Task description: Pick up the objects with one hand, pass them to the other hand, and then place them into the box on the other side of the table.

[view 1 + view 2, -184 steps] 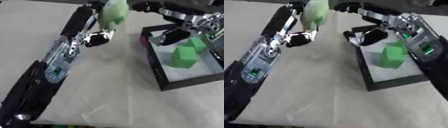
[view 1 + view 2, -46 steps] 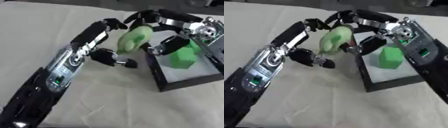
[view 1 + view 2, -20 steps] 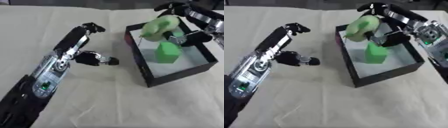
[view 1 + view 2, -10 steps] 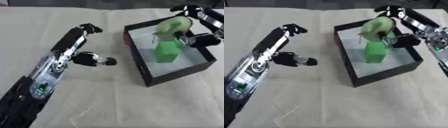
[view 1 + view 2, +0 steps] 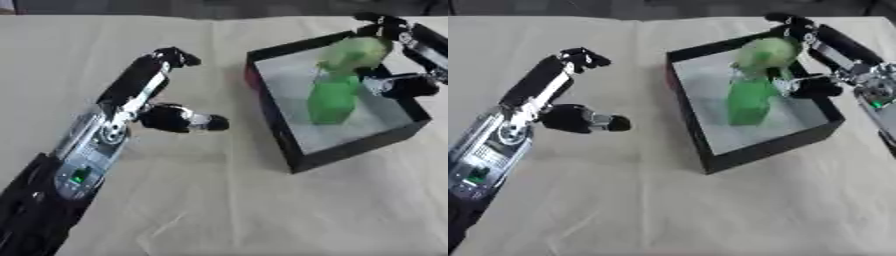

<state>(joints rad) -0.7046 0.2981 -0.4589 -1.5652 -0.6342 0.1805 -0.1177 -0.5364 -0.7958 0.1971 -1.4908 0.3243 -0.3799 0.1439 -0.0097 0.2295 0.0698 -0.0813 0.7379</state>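
Green load reaches the box

Nearest, the left hand [image 5: 166, 116] hangs empty over the cloth-covered table [image 5: 227, 210], fingers spread, well apart from the black box [image 5: 293, 155]. Half a second ago the pale green object [image 5: 354, 52] rode higher; now the right hand [image 5: 820, 60], fingers curled round it, holds it above the green block [image 5: 332, 100] inside. Handover looks done; release remains. Only the right eye view shows the right forearm.

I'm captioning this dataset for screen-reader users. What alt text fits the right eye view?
The robot's right hand holds a pale green rounded object over a black box, above a darker green block already inside. The left hand hangs open and empty over the beige tablecloth to the box's left.
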